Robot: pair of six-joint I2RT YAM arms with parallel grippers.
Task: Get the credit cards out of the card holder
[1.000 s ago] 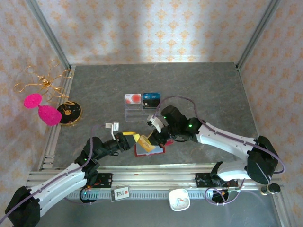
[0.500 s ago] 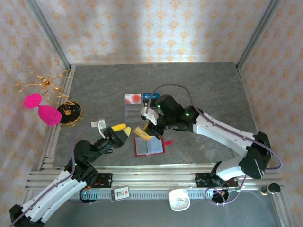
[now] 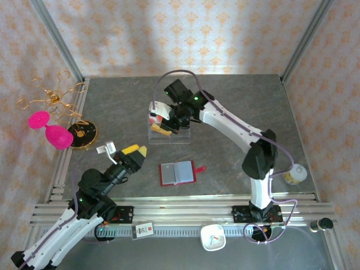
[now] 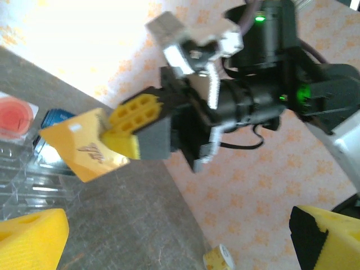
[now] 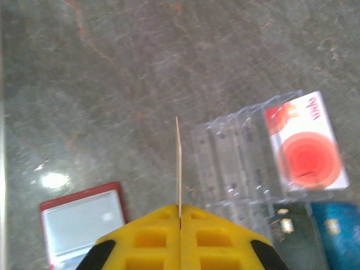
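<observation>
The red card holder (image 3: 178,172) lies open on the grey table, its pale sleeves facing up; it also sits at the lower left of the right wrist view (image 5: 81,225). My right gripper (image 3: 163,121) is shut on a gold credit card (image 3: 161,130) and holds it over the clear acrylic stand (image 3: 169,134). In the right wrist view the card (image 5: 178,163) stands edge-on from the closed gripper (image 5: 180,211). The left wrist view shows that card (image 4: 81,146) flat-on. My left gripper (image 3: 135,151) is open and holds nothing, left of the card holder.
A red-and-white card (image 5: 306,146) and a blue card (image 5: 337,236) rest in the stand (image 5: 242,163). A gold wire ornament with pink shapes (image 3: 48,115) and a black disc (image 3: 82,134) stand at the left edge. A tape roll (image 3: 295,174) lies at the right.
My right gripper has carried the gold card from above the card holder back to the acrylic stand. My left gripper has opened and drawn back left, away from the card holder.
</observation>
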